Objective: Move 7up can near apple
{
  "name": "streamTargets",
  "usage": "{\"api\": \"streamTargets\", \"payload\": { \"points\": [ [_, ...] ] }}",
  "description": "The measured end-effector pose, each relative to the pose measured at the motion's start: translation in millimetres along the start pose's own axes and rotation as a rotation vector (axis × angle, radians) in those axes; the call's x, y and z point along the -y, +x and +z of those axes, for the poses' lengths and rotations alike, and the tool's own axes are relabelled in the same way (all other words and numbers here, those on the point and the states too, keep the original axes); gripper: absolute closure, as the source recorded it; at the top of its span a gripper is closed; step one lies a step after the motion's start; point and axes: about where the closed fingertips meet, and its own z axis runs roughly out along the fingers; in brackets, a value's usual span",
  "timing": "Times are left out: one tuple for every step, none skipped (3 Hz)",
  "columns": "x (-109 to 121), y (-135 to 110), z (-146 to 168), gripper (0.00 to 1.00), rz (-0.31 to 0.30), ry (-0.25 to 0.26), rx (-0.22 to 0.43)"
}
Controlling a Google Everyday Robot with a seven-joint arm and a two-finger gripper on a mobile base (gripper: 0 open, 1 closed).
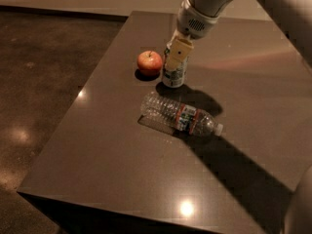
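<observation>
Camera view shows the gripper [173,65] reaching down from the upper right with its cream fingers opening around the top of the 7up can [176,78]. The can stands upright on the dark table [117,174], just beside the apple [149,62] on its left but not quite touching it. Its green and white print cannot be read. Nearer the camera, a clear plastic bottle [181,115] lies on its side, its red and green label illegible.

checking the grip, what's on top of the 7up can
The gripper sits on top of the 7up can, with one beige finger down its front side. The can's top and the other finger are covered.
</observation>
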Motion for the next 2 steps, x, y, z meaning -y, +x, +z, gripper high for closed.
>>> {"api": "streamTargets", "payload": {
  "points": [
    [6.7,1.2,6.4,0.61,-0.017,0.013,-0.02],
    [10.4,4.9,10.6,0.38,-0.032,0.008,-0.037]
  ]
}}
